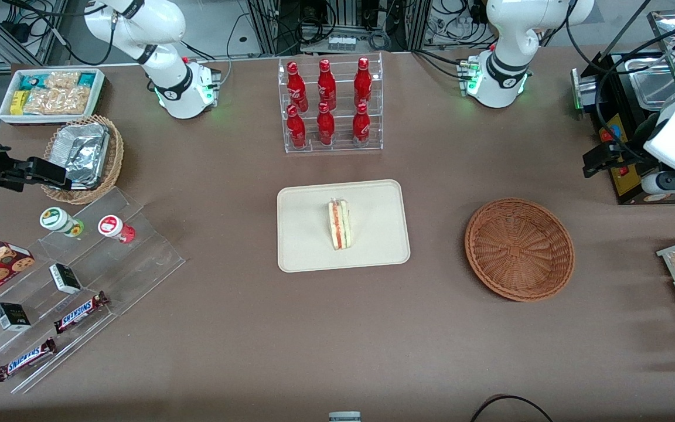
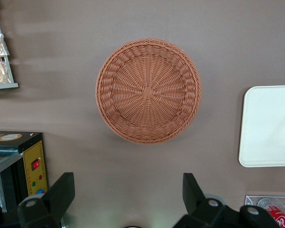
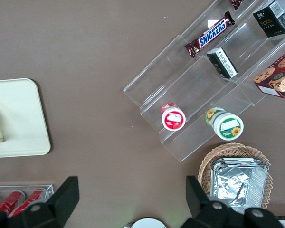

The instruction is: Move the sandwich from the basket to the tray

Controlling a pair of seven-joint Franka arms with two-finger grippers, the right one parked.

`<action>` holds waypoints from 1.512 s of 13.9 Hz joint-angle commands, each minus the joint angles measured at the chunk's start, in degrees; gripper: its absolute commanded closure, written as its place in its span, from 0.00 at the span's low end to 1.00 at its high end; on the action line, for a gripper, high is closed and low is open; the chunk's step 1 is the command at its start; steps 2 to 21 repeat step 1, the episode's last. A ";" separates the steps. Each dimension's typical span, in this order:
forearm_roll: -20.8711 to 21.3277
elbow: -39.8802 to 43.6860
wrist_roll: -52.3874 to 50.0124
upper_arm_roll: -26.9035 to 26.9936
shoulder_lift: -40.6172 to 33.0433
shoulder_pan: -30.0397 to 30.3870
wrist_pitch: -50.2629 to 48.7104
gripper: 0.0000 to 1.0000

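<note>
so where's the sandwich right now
The sandwich lies on the tray, beside the empty basket; the open pincer hovers behind and to the right of that basket.

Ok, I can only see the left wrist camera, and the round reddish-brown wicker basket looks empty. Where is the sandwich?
Observer: The small triangular white-bread sandwich sits near the middle of the flat cream rectangular tray.
Operator: And where is the arm's gripper compared to the basket?
Observer: The left gripper is open and holds nothing. It hangs toward the working arm's end of the table, farther from the front camera than the basket.
</note>
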 commanded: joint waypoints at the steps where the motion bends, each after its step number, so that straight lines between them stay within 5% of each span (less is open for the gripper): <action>1: -0.81 1.82 0.58 -0.22 0.76 1.29 -0.29 0.00; 21: -0.81 1.82 0.58 -0.22 0.76 1.29 -0.29 0.00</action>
